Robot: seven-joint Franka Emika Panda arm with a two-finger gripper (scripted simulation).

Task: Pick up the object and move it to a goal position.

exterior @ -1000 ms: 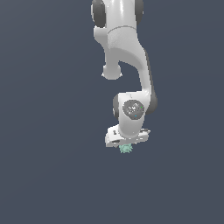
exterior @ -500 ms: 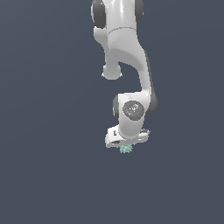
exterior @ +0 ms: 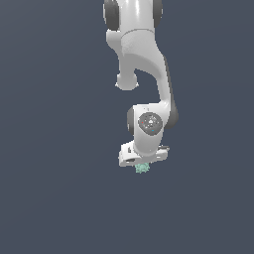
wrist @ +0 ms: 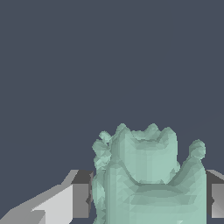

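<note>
The object [exterior: 142,168] is a small mint-green bumpy blob peeking out just below the white hand of the arm in the exterior view. In the wrist view the object [wrist: 148,179] fills the space between the two grey fingers [wrist: 81,194], pressed against both. My gripper [exterior: 143,166] is shut on it. The fingertips themselves are hidden behind the hand in the exterior view.
The white arm [exterior: 141,64] reaches down from the top of the exterior view. All around is a plain dark blue-grey surface [exterior: 54,149] with nothing else showing on it.
The arm and the held object stay in almost the same place, with only a very slight shift.
</note>
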